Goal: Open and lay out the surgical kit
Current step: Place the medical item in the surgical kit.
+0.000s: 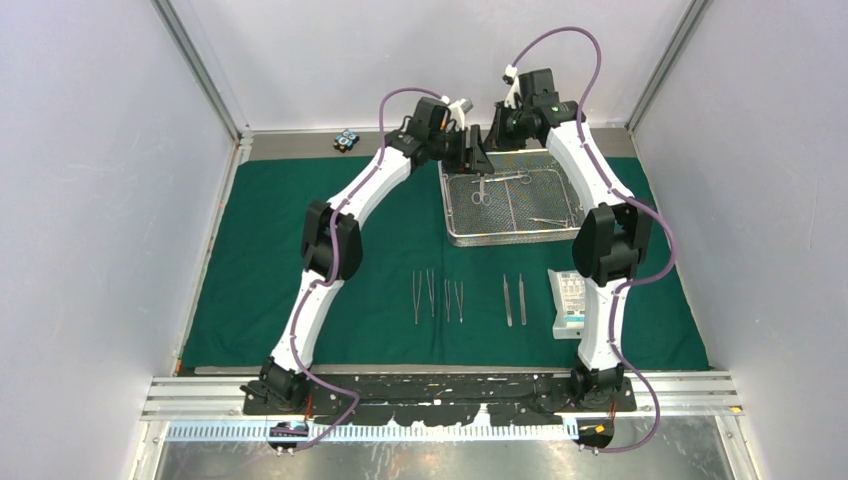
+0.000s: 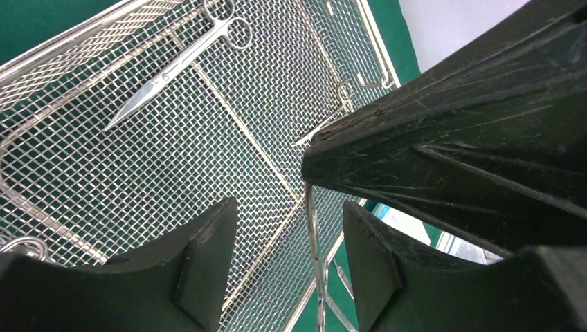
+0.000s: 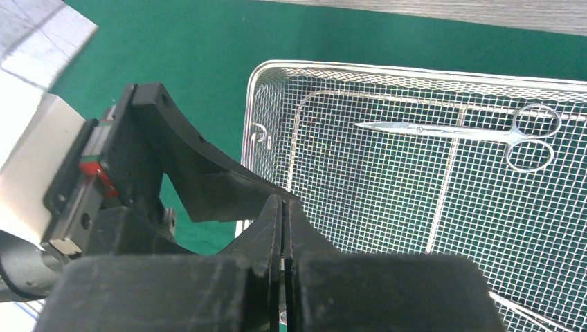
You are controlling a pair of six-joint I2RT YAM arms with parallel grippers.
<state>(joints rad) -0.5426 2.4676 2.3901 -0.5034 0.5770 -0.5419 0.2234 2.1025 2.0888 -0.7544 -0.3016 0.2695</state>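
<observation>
Your right claw (image 3: pixel 284 207) is pressed together, pinching slim scissors (image 2: pixel 315 242) over the wire-mesh tray (image 1: pixel 510 240). Your left claw (image 2: pixel 289 207) is spread either side of them. The tray sits far on the green drape (image 1: pixel 380 220), with scissors (image 3: pixel 457 131) inside. The white pouch (image 1: pixel 570 303) lies near your right arm, and its print is too small to read.

Bright, even light, soft shadows, slight glare on the mesh tray (image 3: pixel 374 200).

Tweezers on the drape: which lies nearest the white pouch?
The rightmost tweezers, in the separate pair next to the white pouch; the rest lie farther left.
</observation>
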